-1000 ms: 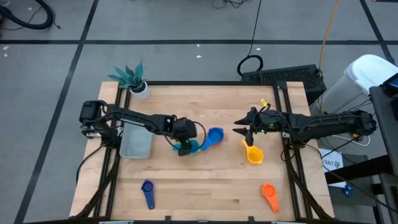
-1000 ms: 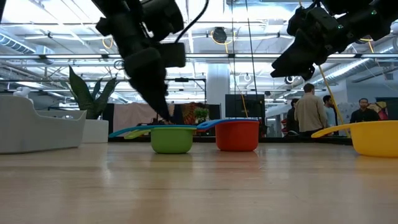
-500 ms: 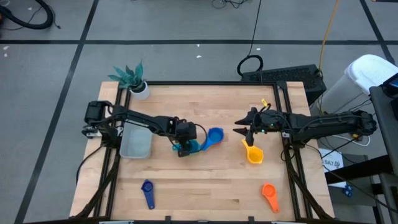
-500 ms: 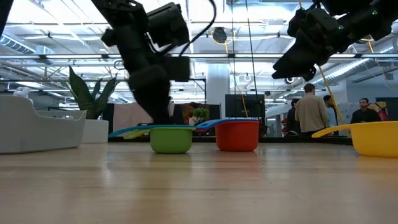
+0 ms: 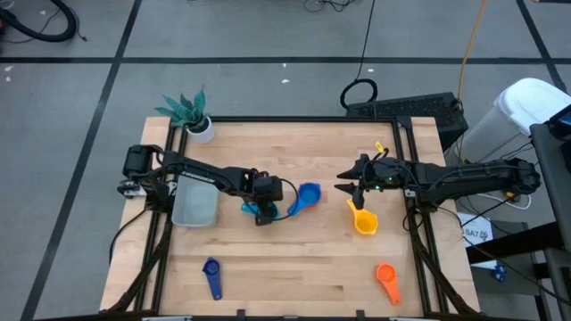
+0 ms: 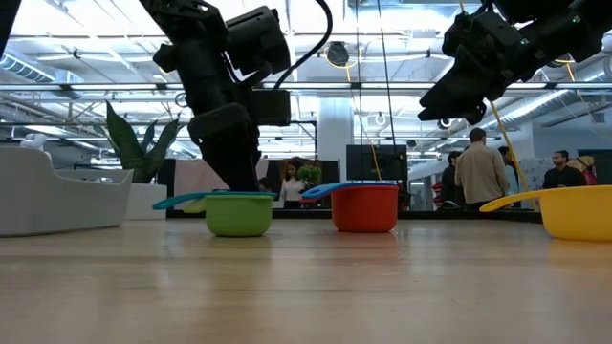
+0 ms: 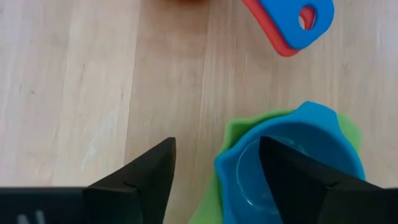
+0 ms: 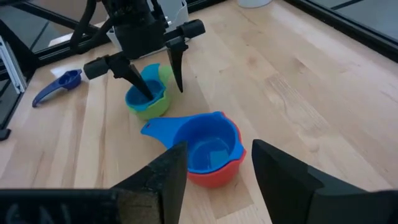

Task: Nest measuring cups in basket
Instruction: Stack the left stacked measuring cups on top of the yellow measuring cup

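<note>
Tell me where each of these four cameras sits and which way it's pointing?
High view: above the table, looking straight down; both arms show, left gripper at the green cup.
Low view: at tabletop height, looking level across into the room; arms hang in from above.
Left wrist view: on the left arm, looking down past its two dark fingers at the light blue cup.
Right wrist view: on the right arm, facing the blue cup nested in the red cup.
Shared: both wrist views show the green cup.
</note>
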